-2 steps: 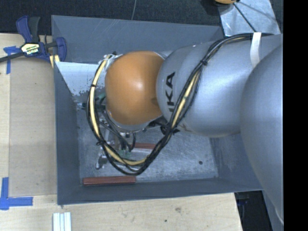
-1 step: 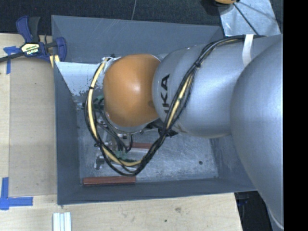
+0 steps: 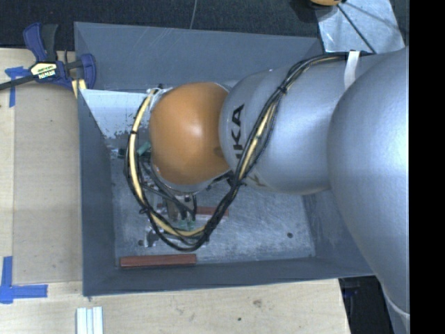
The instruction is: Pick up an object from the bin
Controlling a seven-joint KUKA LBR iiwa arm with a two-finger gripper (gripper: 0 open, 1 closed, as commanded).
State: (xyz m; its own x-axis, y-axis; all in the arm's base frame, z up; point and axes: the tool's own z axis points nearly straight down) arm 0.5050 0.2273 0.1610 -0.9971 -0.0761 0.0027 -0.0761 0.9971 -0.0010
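Your gripper [image 3: 169, 220] sits low in the bin [image 3: 97, 207], left of middle, and honestly I can't tell if it's open or closed. The closest thing is the reddish-brown bar [image 3: 157, 260] along the near wall. I'd straddle its narrow width, coming straight down.

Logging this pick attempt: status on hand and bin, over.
Hand low in bin, left of centre. Reddish-brown flat bar along floor's lower edge in view, apart from hand. Orange cover and cables hide what lies beneath.
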